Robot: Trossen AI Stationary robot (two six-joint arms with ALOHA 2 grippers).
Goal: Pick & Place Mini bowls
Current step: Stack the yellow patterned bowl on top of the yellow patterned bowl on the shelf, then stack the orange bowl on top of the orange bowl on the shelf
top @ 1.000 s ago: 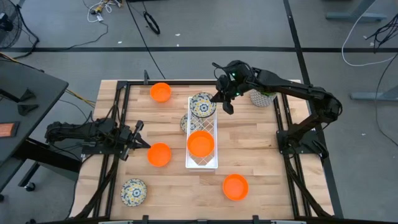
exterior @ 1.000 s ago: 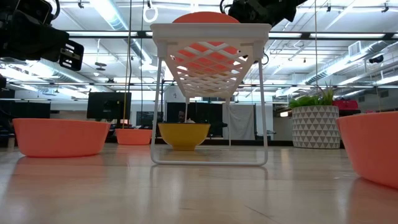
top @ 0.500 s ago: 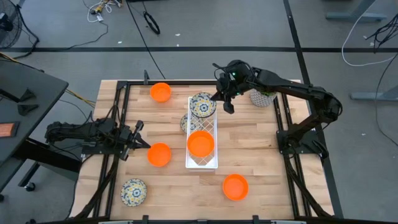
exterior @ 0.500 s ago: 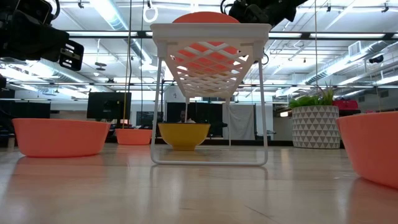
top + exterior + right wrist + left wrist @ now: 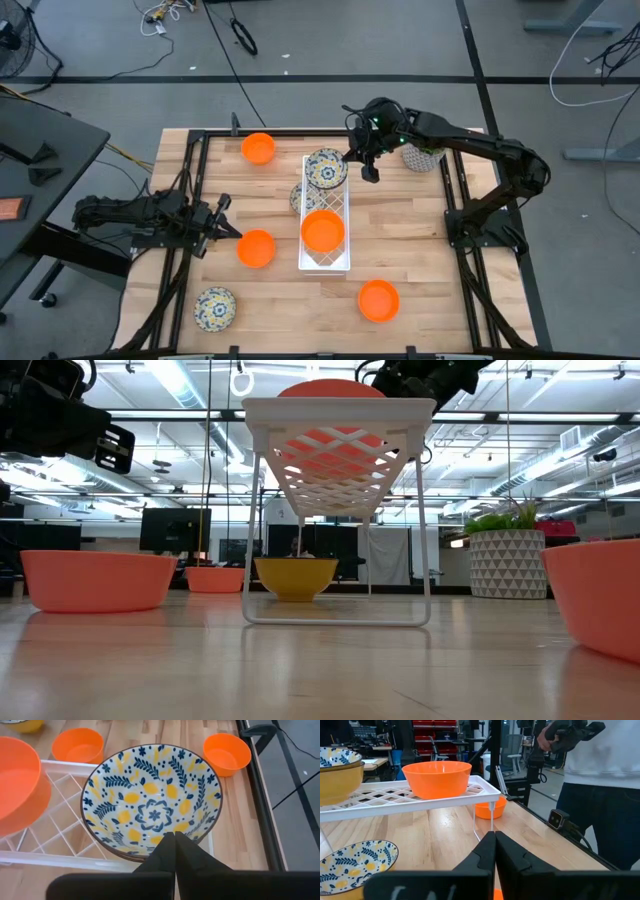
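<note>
Right tool [image 5: 368,172], closed and empty, hovers just beside the floral bowl [image 5: 325,169] on the white rack [image 5: 326,262]; left tool [image 5: 226,232] closed, empty.

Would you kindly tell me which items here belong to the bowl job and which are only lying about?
Job:
orange bowls
floral bowls
white rack

Lying about:
potted plant
floor cables

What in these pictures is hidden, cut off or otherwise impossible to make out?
- High view: the floral bowl beside the white rack is mostly covered by it.
- Low view: the rack's floral bowl is out of sight behind the orange bowl.
- Left wrist view: the person is cut off by the edges.
</note>
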